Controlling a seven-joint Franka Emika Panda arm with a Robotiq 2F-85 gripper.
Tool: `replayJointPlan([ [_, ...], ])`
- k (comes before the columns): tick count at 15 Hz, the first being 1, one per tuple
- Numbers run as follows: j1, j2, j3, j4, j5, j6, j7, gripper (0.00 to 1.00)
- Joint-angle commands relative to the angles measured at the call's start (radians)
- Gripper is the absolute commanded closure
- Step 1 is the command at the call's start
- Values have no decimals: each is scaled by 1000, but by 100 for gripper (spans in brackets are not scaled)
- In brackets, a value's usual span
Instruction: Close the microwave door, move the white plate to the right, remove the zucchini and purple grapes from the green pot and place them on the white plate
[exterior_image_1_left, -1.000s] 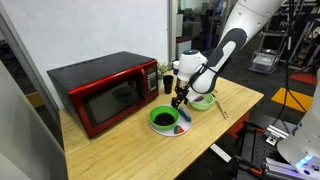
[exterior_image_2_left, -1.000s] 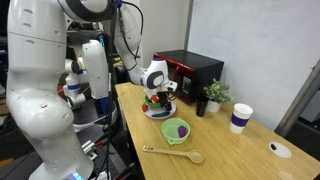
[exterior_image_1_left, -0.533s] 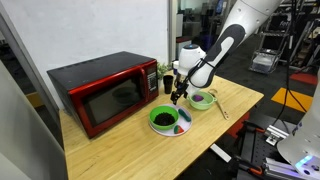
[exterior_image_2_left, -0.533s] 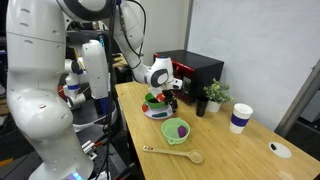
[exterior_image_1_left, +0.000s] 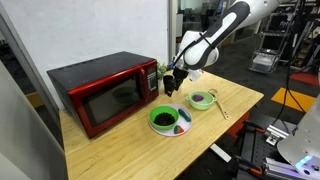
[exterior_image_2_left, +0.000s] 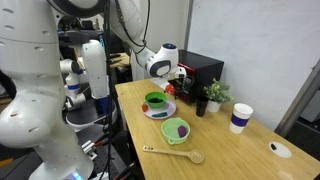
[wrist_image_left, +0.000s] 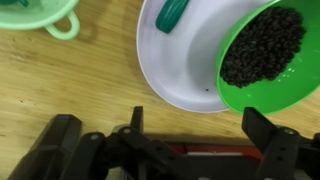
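Note:
The red microwave's door (exterior_image_1_left: 108, 98) is shut. The white plate (wrist_image_left: 175, 70) sits in front of it, and a small dark green zucchini (wrist_image_left: 172, 13) lies on its far part. My gripper (wrist_image_left: 196, 125) hangs open and empty well above the plate (exterior_image_1_left: 172, 127), beside the microwave. The pale green pot (exterior_image_1_left: 203, 99) stands apart from the plate with the purple grapes (exterior_image_2_left: 176, 128) still inside. In the wrist view only the pot's rim (wrist_image_left: 45, 18) shows, and the grapes are hidden there.
A bright green bowl (wrist_image_left: 262, 52) of dark contents takes up one side of the plate. A wooden spoon (exterior_image_2_left: 175, 154) lies near the pot. A small potted plant (exterior_image_2_left: 212, 96) and a paper cup (exterior_image_2_left: 240, 117) stand further along the wooden table (exterior_image_1_left: 120, 150).
My gripper has risen from just over the plate to well above it, drifting toward the microwave. Its jaws have spread wider. The plate, bowl and pot stay put.

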Motion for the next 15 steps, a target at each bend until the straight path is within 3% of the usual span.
replayJointPlan([
  [1,-154,-18,117,58,122,-154,-266,0],
  [2,-170,-25,113,74,142,-214,-325,0],
  [3,-77,-42,4,92,191,-286,-397,0],
  [8,25,-82,-188,150,105,-552,-536,0],
  [11,86,-111,-257,153,25,-610,-597,0],
  [15,153,-152,-294,129,-92,-624,-648,0],
])
